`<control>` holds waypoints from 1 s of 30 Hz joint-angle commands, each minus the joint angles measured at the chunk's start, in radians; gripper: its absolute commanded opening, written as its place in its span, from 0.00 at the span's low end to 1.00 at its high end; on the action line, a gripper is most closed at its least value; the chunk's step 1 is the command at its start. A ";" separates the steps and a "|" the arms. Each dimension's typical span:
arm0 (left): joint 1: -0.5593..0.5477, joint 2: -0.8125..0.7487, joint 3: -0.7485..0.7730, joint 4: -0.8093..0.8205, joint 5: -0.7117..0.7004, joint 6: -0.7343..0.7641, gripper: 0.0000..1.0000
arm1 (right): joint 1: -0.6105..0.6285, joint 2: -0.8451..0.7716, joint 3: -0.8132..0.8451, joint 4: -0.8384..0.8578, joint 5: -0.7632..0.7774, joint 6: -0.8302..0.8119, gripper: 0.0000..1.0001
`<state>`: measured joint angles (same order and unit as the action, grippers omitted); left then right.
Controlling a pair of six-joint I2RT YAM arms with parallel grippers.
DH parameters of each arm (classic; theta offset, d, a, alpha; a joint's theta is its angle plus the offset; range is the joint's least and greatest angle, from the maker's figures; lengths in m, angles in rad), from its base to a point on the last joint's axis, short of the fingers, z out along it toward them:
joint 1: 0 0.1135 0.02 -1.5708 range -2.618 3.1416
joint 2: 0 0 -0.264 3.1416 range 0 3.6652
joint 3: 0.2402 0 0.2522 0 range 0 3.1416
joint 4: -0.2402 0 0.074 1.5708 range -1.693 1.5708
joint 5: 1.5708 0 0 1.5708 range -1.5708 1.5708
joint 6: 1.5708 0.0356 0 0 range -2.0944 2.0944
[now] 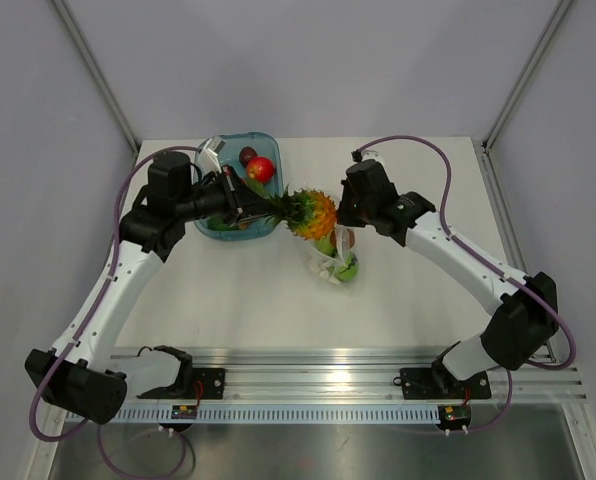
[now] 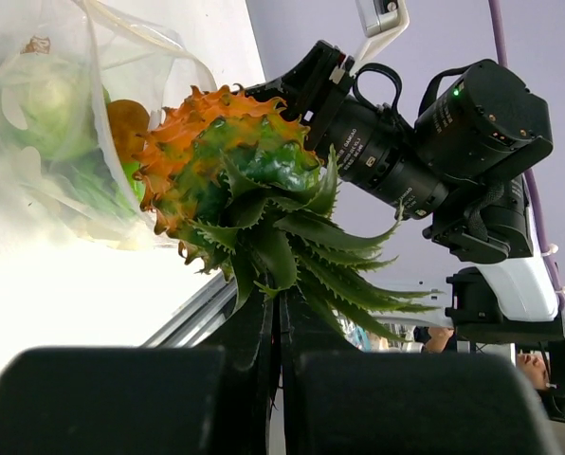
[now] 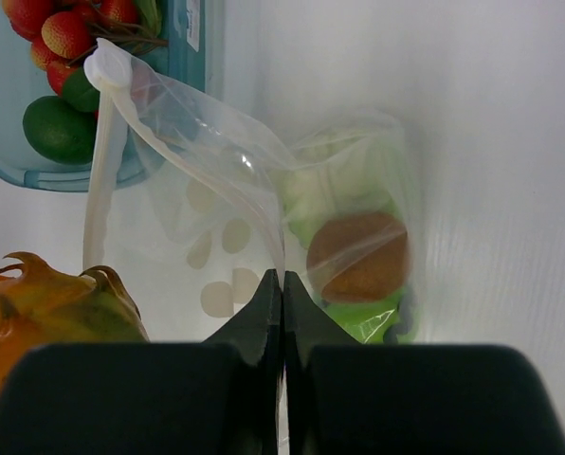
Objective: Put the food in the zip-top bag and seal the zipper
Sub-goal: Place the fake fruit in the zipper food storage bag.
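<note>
Clamped on its leafy crown by the left gripper (image 2: 281, 322), the orange bumpy fruit (image 2: 216, 161) points body-first rightward at the zip-top bag (image 3: 358, 190) mid-table — its mouth edge pinched up by the right gripper (image 3: 282, 294).

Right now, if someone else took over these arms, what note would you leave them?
Left gripper: shut on the leaves of the toy pineapple, which hangs beside the bag's mouth.
Right gripper: shut on the rim of the zip-top bag, holding it open.
Done: kiwi and pale green pieces are in the bag.
Left: get the pineapple in, move the remaining food from the blue tray, then seal the bag.
</note>
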<state>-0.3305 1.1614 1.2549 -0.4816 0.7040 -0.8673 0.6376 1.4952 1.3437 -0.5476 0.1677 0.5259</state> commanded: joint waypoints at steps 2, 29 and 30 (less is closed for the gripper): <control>-0.025 0.030 -0.035 0.123 0.015 -0.042 0.00 | -0.001 -0.035 0.002 0.034 -0.010 0.029 0.00; -0.022 0.063 -0.043 0.017 -0.124 0.021 0.00 | 0.002 -0.092 -0.032 0.080 -0.120 0.069 0.00; -0.019 0.060 -0.049 0.037 -0.114 -0.002 0.00 | 0.001 -0.093 -0.040 0.087 -0.125 0.074 0.00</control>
<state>-0.3405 1.2079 1.1763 -0.4309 0.6064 -0.8837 0.6178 1.4429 1.3048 -0.5720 0.1543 0.5442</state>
